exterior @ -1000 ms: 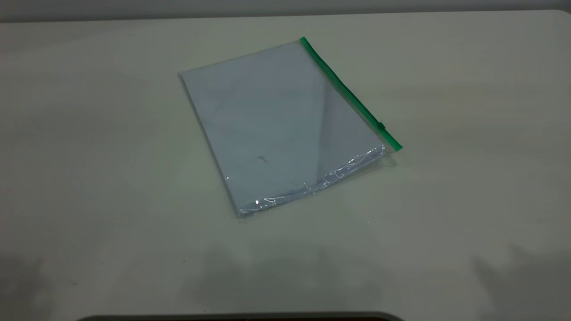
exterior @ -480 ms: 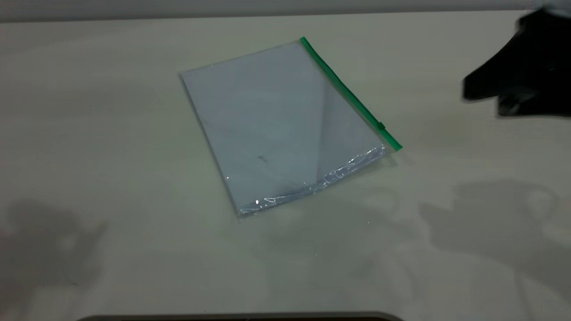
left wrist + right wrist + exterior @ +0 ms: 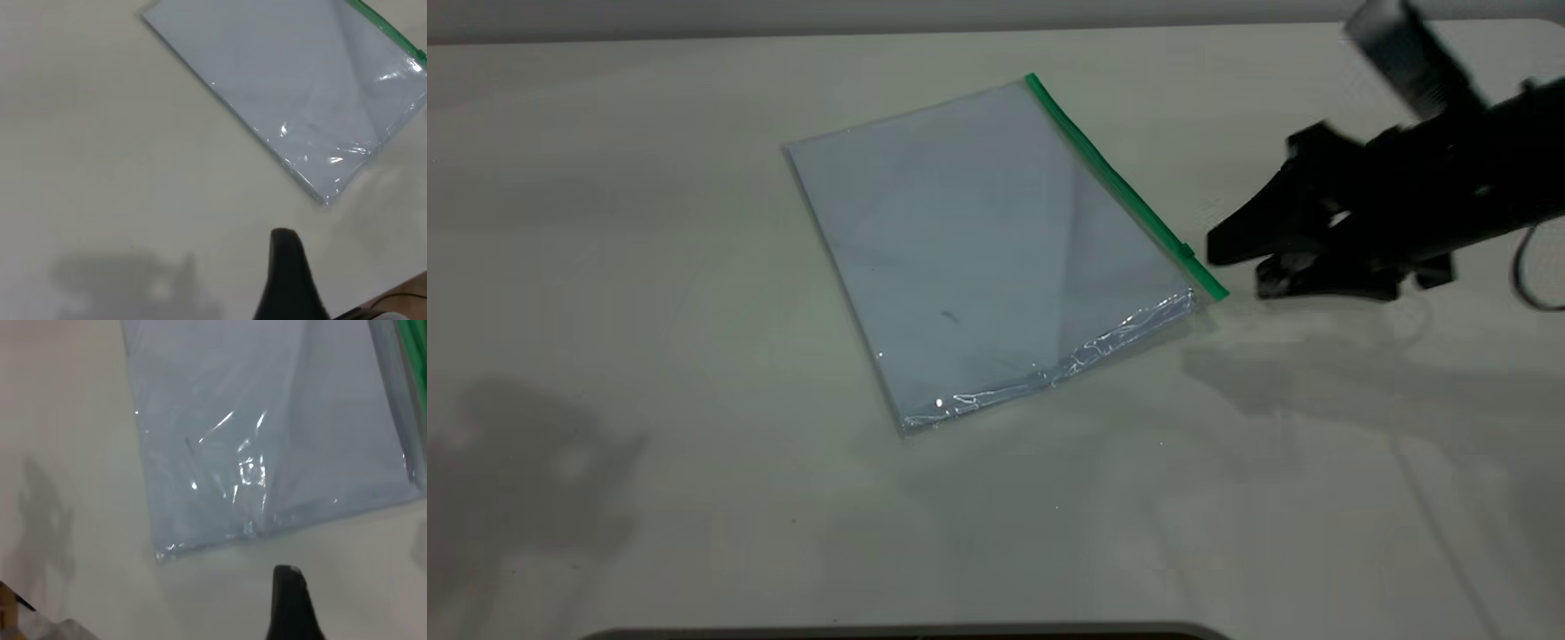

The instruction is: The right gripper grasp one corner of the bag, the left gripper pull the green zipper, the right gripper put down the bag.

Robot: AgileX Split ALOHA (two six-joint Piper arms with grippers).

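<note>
Step one, reaching. Right gripper (image 3: 1236, 267) jaws parted, holding nothing, just beside near corner of bag (image 3: 978, 249); green zipper (image 3: 1116, 182) slider directly ahead. Next: close on corner. Left gripper above table.

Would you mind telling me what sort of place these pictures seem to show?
Probably a robot test bench or lab, not a home or office. A plain pale table holds only a transparent bag with a green zipper, and a black robot arm's right tool reaches toward the bag's corner.
</note>
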